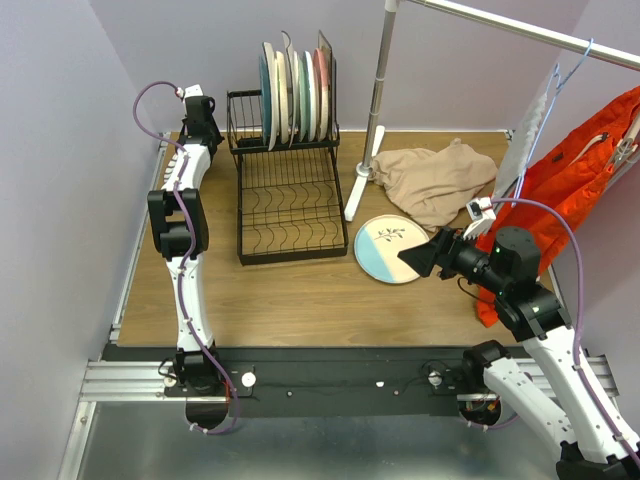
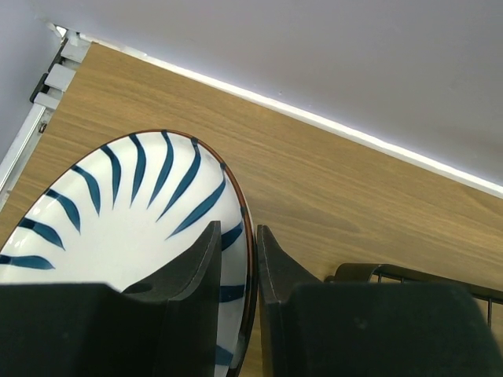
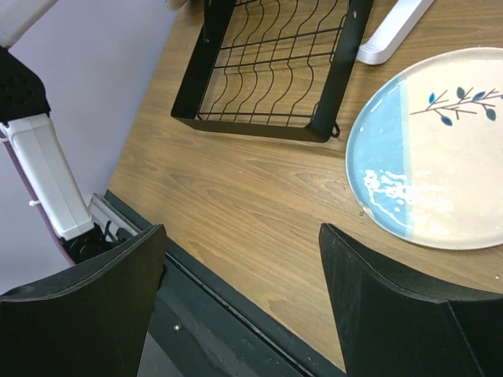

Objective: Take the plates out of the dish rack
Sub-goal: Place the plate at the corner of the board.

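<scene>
Closest to the left wrist camera, the left end effector (image 2: 238,232) has its two dark fingers set close together, one on each side of the rim of a striped plate (image 2: 118,228), white with dark blue radial stripes. Whether the pads actually press the rim cannot be told. This plate sits at the far-left corner of the worktop (image 1: 300,300), near the wall and just beside the dish rack (image 1: 285,200).

Eight or so plates (image 1: 295,85) stand on edge in the rack's upper basket. The lower tray of wavy dividers holds nothing.

The right end effector (image 3: 244,306) hangs with its fingers spread wide and grips nothing. Just beside it, a cream-and-blue plate (image 3: 424,157) lies flat on the worktop, right of the rack. A beige cloth (image 1: 440,180) lies beyond that plate, and an orange garment (image 1: 590,170) hangs at the right.
</scene>
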Controlling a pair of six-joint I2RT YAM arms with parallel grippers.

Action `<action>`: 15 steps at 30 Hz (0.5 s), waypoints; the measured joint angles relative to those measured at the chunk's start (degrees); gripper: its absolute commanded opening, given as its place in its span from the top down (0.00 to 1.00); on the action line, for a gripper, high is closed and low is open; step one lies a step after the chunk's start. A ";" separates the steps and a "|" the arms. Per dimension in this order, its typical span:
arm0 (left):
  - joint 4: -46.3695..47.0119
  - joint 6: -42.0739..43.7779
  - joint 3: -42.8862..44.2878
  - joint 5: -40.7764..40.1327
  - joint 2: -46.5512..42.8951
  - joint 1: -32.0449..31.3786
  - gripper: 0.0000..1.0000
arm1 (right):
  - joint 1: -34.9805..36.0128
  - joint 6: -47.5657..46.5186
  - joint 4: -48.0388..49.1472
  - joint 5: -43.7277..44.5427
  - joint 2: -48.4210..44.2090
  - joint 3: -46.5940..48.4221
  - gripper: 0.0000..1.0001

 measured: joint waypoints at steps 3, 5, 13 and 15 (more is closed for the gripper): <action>-0.20 -0.17 0.00 0.11 0.00 0.00 0.71 | 0.00 0.00 0.00 0.00 -0.07 0.00 0.13; -0.48 -0.61 0.00 0.20 0.00 0.00 0.70 | 0.00 -0.02 0.00 0.00 -0.07 0.00 0.13; -1.75 -2.64 -0.22 0.79 0.00 0.02 0.69 | 0.00 -0.02 -0.02 -0.04 0.72 0.00 0.13; -1.97 -3.19 -0.52 0.79 0.00 0.02 0.70 | 0.00 -0.02 -0.02 -0.02 0.55 0.00 0.13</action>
